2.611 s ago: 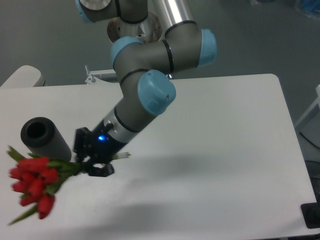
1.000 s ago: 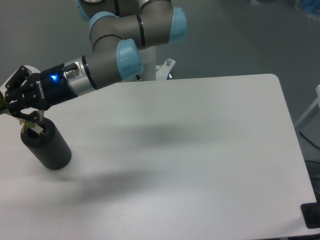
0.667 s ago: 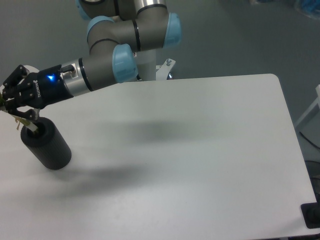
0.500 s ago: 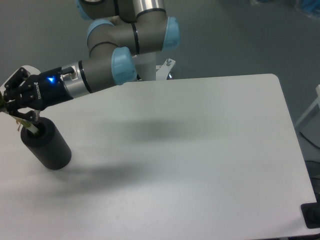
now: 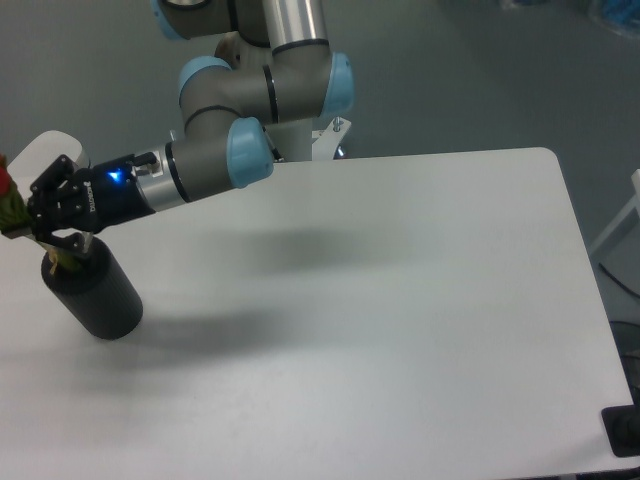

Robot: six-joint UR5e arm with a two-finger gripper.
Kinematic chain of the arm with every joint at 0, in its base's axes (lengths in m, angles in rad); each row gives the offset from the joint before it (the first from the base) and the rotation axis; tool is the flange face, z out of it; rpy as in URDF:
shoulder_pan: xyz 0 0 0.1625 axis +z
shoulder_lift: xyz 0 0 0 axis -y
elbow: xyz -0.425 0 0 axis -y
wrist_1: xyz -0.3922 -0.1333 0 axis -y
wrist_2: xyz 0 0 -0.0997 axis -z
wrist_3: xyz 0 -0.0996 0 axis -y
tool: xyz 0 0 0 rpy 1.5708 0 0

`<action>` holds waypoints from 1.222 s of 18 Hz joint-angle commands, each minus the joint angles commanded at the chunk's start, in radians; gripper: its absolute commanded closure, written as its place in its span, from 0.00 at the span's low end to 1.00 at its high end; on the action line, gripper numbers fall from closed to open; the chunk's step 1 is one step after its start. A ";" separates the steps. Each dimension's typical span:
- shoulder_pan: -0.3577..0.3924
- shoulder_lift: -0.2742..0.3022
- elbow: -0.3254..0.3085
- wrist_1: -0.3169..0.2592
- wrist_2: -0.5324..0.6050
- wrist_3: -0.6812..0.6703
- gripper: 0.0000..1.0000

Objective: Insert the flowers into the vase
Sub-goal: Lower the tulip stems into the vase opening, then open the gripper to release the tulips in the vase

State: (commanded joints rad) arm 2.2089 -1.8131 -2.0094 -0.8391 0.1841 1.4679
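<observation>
The matte black vase (image 5: 98, 295) stands upright on the white table at the far left, its round mouth facing up. My gripper (image 5: 48, 222) sits right at that mouth, shut on the flowers' green stems. The stem ends dip into the hole. Of the flowers (image 5: 9, 208) only a red bloom and green leaves show at the left edge of the frame; the rest is cut off.
The white table (image 5: 400, 300) stretches right to its rounded corner at the far right. My arm reaches in from the base at the top centre, crossing over the table's back-left part. A dark object sits off the table at the lower right corner.
The gripper has shifted slightly right and down toward the vase's mouth, the stems have gone further into the hole, and a red bloom has come into view at the left edge.
</observation>
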 joint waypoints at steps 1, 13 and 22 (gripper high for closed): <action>-0.006 -0.008 -0.008 0.000 0.000 0.003 0.72; -0.012 -0.051 -0.051 0.000 0.003 0.129 0.40; 0.000 -0.040 -0.068 0.002 -0.012 0.127 0.00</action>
State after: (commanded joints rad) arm 2.2089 -1.8531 -2.0770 -0.8376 0.1718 1.5953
